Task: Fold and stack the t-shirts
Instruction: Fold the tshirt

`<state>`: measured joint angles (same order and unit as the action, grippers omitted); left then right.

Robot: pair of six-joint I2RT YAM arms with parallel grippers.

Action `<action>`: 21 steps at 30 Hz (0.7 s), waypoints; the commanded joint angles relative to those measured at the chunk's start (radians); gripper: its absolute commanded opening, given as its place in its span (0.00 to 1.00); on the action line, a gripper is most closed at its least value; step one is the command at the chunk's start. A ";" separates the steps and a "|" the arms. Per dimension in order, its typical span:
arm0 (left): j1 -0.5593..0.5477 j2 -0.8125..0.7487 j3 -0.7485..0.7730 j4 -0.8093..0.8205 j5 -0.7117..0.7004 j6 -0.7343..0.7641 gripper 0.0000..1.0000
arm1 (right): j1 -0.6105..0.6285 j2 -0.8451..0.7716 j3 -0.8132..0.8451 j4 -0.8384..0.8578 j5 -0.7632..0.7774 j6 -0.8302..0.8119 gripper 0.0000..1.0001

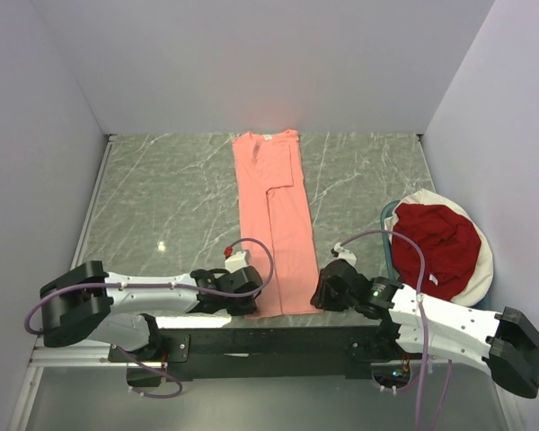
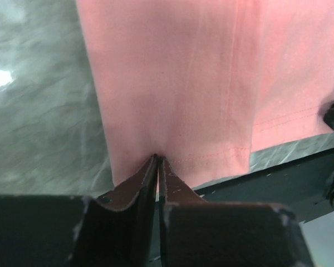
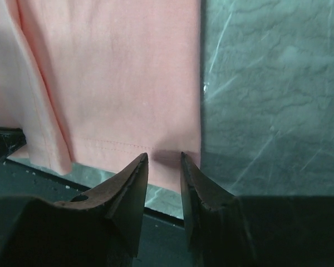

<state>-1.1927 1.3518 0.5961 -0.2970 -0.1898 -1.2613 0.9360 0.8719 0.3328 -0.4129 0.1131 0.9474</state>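
Two t-shirts: the salmon-pink t-shirt (image 1: 274,215), folded lengthwise into a narrow strip, lies flat on the counter (image 1: 162,197) left of the basket (image 1: 481,269), which holds the crumpled dark red t-shirt (image 1: 440,242). The left fingers (image 2: 156,167) pinch the pink hem. The right fingers (image 3: 143,167) stand slightly parted at the hem corner nearer the basket.

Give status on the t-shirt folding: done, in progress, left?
Done: salmon-pink t-shirt lies as a narrow strip, sides folded in.
In hand: left gripper pinches its near hem; right gripper is open at the other near corner.
Left: end-to-end fold, then the dark red t-shirt, crumpled in the basket; no stack yet.
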 commanded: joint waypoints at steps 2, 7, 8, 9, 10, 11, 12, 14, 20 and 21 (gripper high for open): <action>-0.005 -0.043 -0.051 -0.180 0.013 -0.003 0.12 | 0.027 -0.054 -0.020 -0.055 -0.010 0.051 0.37; -0.004 -0.121 -0.071 -0.205 0.024 -0.003 0.13 | 0.032 -0.116 -0.035 -0.087 -0.036 0.079 0.37; -0.004 -0.131 -0.068 -0.206 0.024 0.000 0.13 | 0.034 -0.126 -0.040 -0.087 -0.052 0.080 0.38; -0.005 -0.149 -0.064 -0.208 0.024 0.010 0.14 | 0.034 -0.126 -0.049 -0.081 -0.059 0.086 0.38; -0.004 -0.160 -0.058 -0.211 0.023 0.013 0.14 | 0.034 -0.129 -0.054 -0.075 -0.070 0.088 0.38; -0.004 -0.170 -0.044 -0.212 0.021 0.016 0.17 | 0.035 -0.129 -0.058 -0.067 -0.088 0.091 0.37; -0.004 -0.195 -0.036 -0.220 0.021 0.019 0.18 | 0.037 -0.128 -0.069 -0.050 -0.099 0.100 0.37; -0.004 -0.220 -0.018 -0.235 0.013 0.016 0.21 | 0.037 -0.128 -0.081 -0.029 -0.110 0.109 0.37; 0.008 -0.286 -0.007 -0.347 -0.014 -0.056 0.29 | 0.043 -0.123 -0.109 -0.001 -0.167 0.129 0.37; 0.010 -0.301 -0.013 -0.353 -0.011 -0.067 0.31 | 0.043 -0.123 -0.113 0.005 -0.174 0.134 0.37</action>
<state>-1.1908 1.0863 0.5606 -0.5762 -0.1825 -1.2819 0.9672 0.7486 0.2493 -0.4171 -0.0307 1.0592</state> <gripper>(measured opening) 0.292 0.372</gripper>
